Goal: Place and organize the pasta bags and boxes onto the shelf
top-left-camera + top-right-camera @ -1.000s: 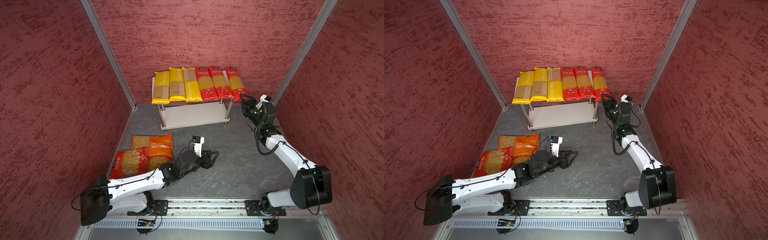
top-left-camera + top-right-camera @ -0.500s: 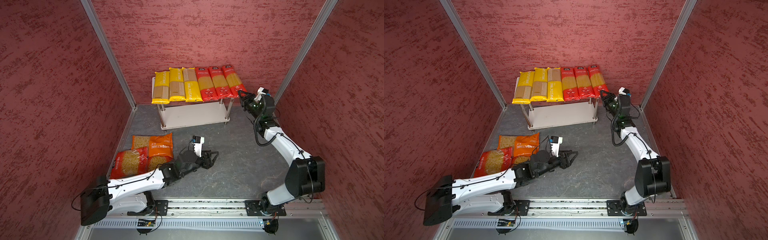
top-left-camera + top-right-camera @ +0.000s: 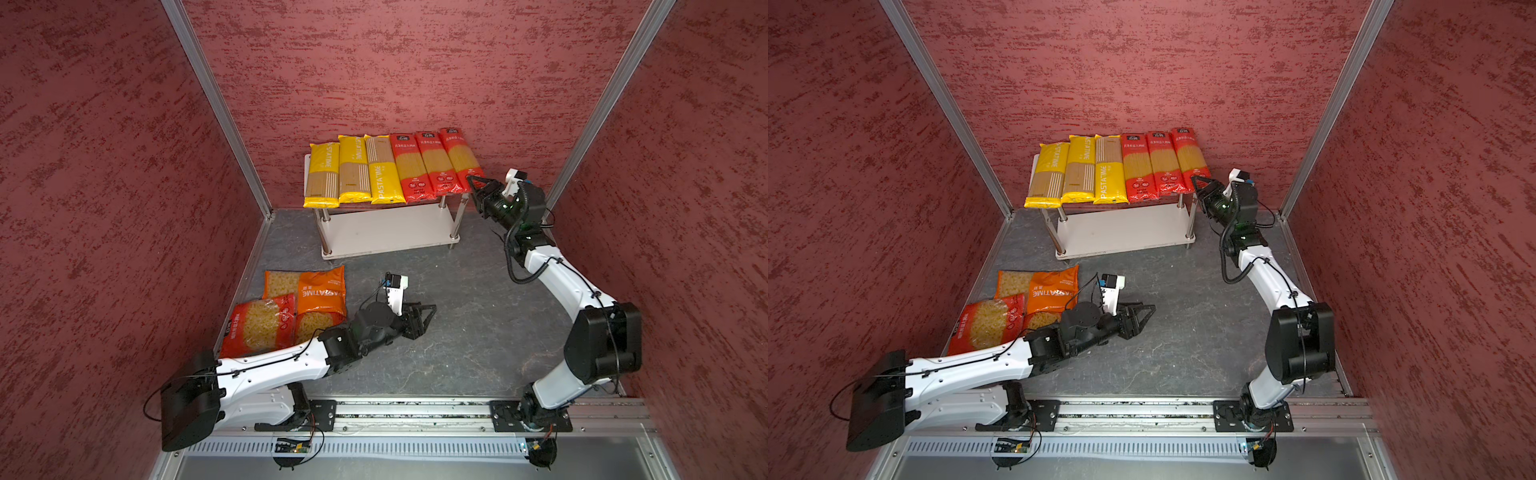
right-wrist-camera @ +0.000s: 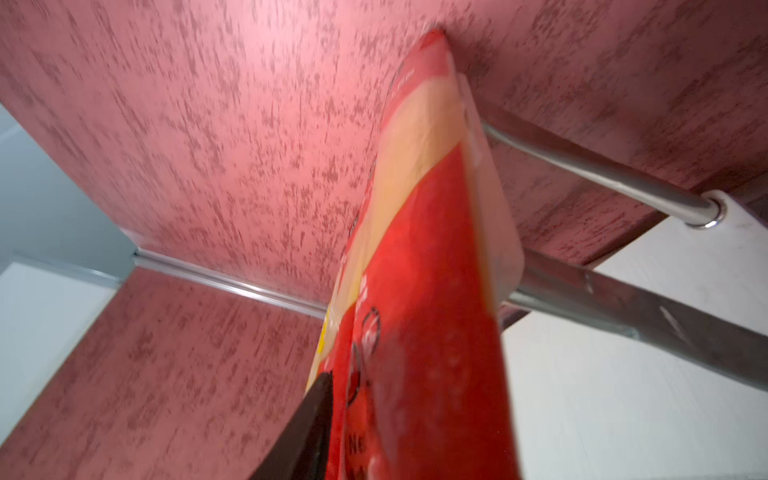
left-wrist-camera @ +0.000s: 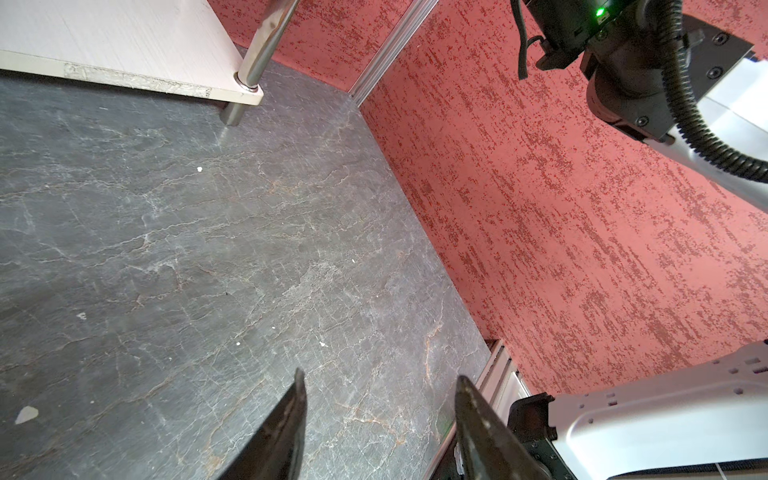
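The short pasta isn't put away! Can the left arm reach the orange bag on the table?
Probably yes: the orange PASTATIME bag lies beside the left gripper, which is open, empty, though pointing away.

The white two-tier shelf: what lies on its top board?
Three long yellow spaghetti packs beside three long red spaghetti bags; they cover nearly the whole top board.

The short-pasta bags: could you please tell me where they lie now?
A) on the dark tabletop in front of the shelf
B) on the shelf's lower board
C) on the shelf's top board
A: the short-pasta bags lie on the dark tabletop, apart from the shelf, whose top board holds only long spaghetti packs.
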{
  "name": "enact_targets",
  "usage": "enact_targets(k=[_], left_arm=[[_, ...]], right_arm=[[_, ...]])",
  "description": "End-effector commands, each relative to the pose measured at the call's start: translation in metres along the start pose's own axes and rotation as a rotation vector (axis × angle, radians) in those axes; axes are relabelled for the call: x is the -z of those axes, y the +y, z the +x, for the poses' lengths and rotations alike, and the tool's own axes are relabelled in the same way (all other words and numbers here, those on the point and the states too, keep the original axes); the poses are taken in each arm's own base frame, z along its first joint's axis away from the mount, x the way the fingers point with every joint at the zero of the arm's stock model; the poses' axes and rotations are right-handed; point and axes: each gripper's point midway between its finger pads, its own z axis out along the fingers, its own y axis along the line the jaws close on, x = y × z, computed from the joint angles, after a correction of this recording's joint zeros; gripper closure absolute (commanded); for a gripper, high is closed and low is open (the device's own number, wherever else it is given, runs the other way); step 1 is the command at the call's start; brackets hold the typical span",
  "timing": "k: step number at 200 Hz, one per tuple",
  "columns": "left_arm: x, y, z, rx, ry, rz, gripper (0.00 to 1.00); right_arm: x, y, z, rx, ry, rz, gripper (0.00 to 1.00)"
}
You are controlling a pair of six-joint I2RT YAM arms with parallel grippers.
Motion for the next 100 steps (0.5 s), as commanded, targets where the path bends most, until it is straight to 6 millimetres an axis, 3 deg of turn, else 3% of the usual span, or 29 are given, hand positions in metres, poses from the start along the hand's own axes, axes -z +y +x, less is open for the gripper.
enact_targets(k=[1, 22, 30, 66, 82, 100], left_arm=[[0.005, 0.002, -0.003, -0.017, -0.022, -0.002, 0.43], [0.007, 0.006, -0.004, -0.016, -0.029, -0.008, 0.43], [0.008, 0.008, -0.004, -0.019, -0.029, -0.012, 0.43], [0.014, 0.019, -0.01, -0.039, -0.014, -0.047, 0.42], [0.02, 0.035, -0.014, -0.041, 0.015, -0.123, 0.42], [0.031, 0.059, -0.021, -0.002, 0.048, -0.214, 0.41]], right_arm=[[0.021, 0.029, 0.003, 0.051, -0.013, -0.057, 0.48], [0.035, 0.017, 0.001, 0.048, -0.041, -0.026, 0.43], [0.047, 0.027, 0.001, 0.06, -0.05, -0.044, 0.42], [0.072, 0.015, 0.014, 0.076, -0.049, -0.015, 0.4], [0.084, 0.004, 0.024, 0.074, -0.038, 0.006, 0.4], [0.092, -0.015, 0.051, 0.06, 0.009, 0.043, 0.41]])
